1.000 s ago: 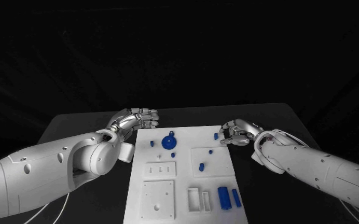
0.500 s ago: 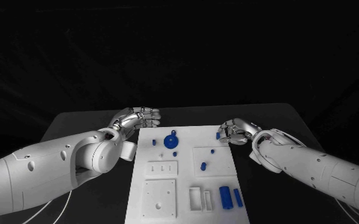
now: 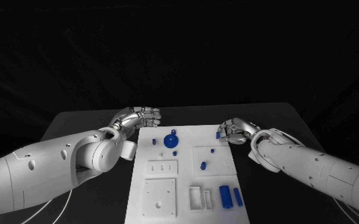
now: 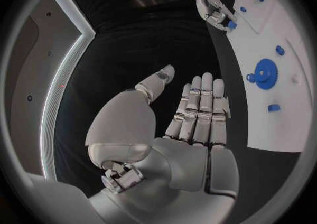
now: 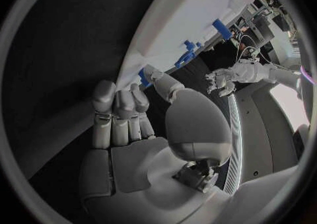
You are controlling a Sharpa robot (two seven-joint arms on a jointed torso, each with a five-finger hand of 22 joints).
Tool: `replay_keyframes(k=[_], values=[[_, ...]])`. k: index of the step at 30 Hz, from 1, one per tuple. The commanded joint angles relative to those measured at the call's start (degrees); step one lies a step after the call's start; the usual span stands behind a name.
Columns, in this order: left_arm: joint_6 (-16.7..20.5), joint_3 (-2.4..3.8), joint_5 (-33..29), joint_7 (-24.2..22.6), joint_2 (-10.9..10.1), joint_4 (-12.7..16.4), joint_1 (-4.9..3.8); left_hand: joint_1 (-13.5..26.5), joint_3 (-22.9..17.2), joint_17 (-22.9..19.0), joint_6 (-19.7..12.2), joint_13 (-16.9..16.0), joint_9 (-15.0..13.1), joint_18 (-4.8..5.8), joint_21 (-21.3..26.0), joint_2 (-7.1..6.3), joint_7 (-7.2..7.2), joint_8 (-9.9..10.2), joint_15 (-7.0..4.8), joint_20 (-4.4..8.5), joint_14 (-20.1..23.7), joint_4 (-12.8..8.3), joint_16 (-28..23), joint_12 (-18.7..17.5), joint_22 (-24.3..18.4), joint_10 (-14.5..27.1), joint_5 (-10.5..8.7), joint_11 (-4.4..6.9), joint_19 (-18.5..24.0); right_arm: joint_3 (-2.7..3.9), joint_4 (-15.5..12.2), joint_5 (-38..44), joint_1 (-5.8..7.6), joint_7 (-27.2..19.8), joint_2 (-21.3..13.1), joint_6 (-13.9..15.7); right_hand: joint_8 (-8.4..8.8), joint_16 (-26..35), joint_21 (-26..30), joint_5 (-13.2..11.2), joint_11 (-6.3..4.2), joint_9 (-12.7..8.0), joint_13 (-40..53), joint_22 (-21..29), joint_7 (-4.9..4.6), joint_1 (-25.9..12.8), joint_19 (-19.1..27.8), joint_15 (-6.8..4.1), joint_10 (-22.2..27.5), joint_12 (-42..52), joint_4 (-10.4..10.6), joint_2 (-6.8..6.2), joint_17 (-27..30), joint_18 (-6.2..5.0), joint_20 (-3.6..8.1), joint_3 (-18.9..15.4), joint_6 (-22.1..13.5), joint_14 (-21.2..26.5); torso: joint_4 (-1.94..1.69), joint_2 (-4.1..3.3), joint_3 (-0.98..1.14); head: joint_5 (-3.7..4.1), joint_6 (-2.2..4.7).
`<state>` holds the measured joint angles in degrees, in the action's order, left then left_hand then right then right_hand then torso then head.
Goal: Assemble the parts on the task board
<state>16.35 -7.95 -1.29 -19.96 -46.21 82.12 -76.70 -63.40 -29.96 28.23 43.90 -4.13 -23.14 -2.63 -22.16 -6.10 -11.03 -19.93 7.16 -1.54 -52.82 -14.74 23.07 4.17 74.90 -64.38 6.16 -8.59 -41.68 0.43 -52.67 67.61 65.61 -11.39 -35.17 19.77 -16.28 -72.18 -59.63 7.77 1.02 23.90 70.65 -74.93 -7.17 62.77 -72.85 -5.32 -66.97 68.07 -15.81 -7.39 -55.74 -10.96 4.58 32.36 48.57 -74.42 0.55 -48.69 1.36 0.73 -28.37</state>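
The white task board lies mid-table. My right hand is at its far right corner, thumb and fingers curled round a small blue part at the board's edge; the right wrist view shows that part between thumb tip and fingers. My left hand hovers by the far left corner, fingers straight and thumb apart, holding nothing. A blue gear sits on the far part of the board, with small blue pegs around it. Two long blue parts lie near the front right.
White recessed blocks and slotted pieces take up the board's near half. The black table extends on both sides of the board. Both white forearms lie low along the board's flanks.
My right hand has edged slightly toward the board's far right corner. The left hand has barely moved. The whole view shifted a little.
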Motion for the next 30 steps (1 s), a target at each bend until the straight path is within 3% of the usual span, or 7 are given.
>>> replay_keyframes(k=[1,13,18,30], values=[[-1.0,0.04,0.0,-0.2,0.1,0.1,-0.03,-0.1,-0.1,0.1,0.1,0.0,0.0,-1.04,-0.3,0.63,-0.09,-0.1,0.33,-0.18,-0.2,-0.2,-0.2,0.2,1.2,-0.4,0.02,-0.07,0.1,-0.04,-0.1,0.2,-0.08,0.0,0.1,-0.4,-0.29,0.2,-0.1,-0.3,-0.31,0.0,0.1,-0.9,0.01,0.1,-0.2,-0.21,-0.1,0.3,0.1,-0.17,-0.1,-4.04,-0.24,0.4,0.4,-0.1,0.02,0.00,0.02,-0.03,0.00],[-1.1,0.04,0.0,0.0,0.1,0.0,-0.03,-0.1,-0.1,0.1,0.1,0.0,0.0,-1.04,-0.3,0.64,-0.09,-0.1,0.34,-0.18,-0.2,-0.3,-0.2,0.2,1.2,-0.4,-0.02,-0.08,0.1,-0.08,-0.4,0.3,-0.26,0.0,0.5,-0.4,-0.58,0.2,-0.2,-1.3,-0.41,0.0,0.3,-1.0,0.11,-0.6,-0.2,-0.30,-0.3,0.5,-0.2,-0.18,-0.2,-4.04,-0.21,0.3,1.0,-0.2,0.03,0.01,0.01,-0.06,-0.06],[-1.1,0.04,0.0,0.0,0.2,-0.1,-0.03,-0.2,-0.1,0.1,0.1,0.0,0.0,-1.04,-0.3,0.62,-0.10,-0.1,0.35,-0.18,-0.1,-0.4,-0.3,0.1,1.2,-0.3,-0.02,-0.10,0.1,-0.08,-0.4,0.3,-0.30,0.0,0.6,-0.3,-0.65,0.2,-0.2,-1.6,-0.42,0.1,0.3,-0.9,0.13,-0.8,-0.2,-0.32,-0.4,0.6,-0.2,-0.16,-0.3,-4.04,-0.20,0.2,1.1,-0.2,0.03,0.01,0.03,-0.53,-0.05],[-1.0,0.04,0.0,0.0,0.2,0.0,-0.03,-0.2,-0.1,0.1,0.0,0.0,0.0,-1.03,-0.3,0.60,-0.13,-0.1,0.37,-0.20,-0.1,-0.4,-0.3,0.0,1.2,-0.3,-0.03,-0.14,0.2,-0.08,-0.2,0.3,-0.33,0.2,0.7,0.2,-1.38,0.3,-0.2,-2.7,-0.42,0.2,0.3,-0.9,0.11,-1.2,-0.2,-0.33,-0.4,0.6,0.4,0.77,-0.4,-4.04,-0.12,1.0,2.8,-0.2,0.03,-0.01,0.00,-0.60,0.06]])
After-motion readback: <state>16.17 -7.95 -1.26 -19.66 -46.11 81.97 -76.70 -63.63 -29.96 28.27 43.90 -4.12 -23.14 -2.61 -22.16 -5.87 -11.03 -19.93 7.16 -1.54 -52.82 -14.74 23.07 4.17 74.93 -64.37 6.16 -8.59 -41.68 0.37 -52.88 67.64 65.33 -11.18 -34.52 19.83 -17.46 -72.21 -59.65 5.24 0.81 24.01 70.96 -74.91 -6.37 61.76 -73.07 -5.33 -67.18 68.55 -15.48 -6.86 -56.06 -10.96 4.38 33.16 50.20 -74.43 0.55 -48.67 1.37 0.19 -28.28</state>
